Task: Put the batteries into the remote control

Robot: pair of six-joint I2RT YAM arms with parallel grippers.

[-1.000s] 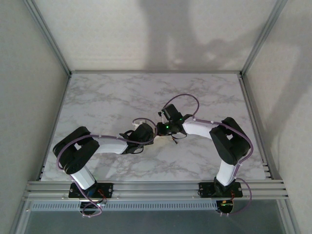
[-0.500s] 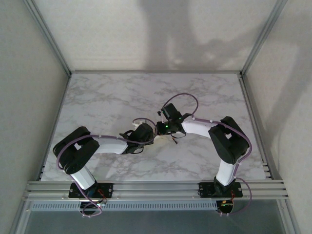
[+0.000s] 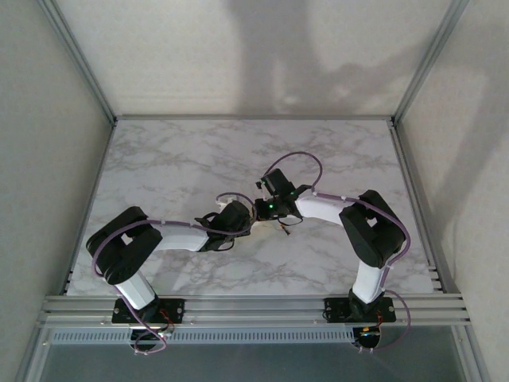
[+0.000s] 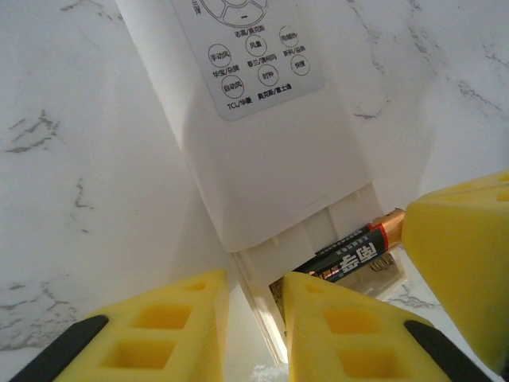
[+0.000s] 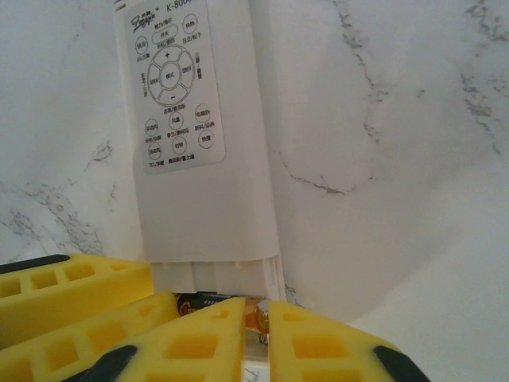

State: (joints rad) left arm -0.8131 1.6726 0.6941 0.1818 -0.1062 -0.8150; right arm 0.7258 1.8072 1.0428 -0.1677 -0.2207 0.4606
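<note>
Seating a battery in the remote, by the look of it, and only partway there. Remote lying buttons up where the two arms meet at mid-table, bay open at the end nearest both wrists. Not clamped there by the left gripper, pads part open at the bay's side wall. Battery lying aslant across the bay, not flat in its slot, copper end up against a pad of the right gripper. Jaws of that one all but closed, a mere slit, with the copper end glinting in it (pinched or merely pressed, impossible to tell from here). To do it well: close the left pads on the side wall, to stop the remote skating on the table. Swing the raised end round until in line with the slot. Check polarity against the bay's markings, not legible at present. Then press down and slightly lengthwise, toward the contact, rather than straight down on a tilted end. Go gently, since likely to pop out or roll if pushed off-centre. Avoid crowding the left pads, just beside the right ones. Lying on the table just beside the right gripper: a second yet to load.
</note>
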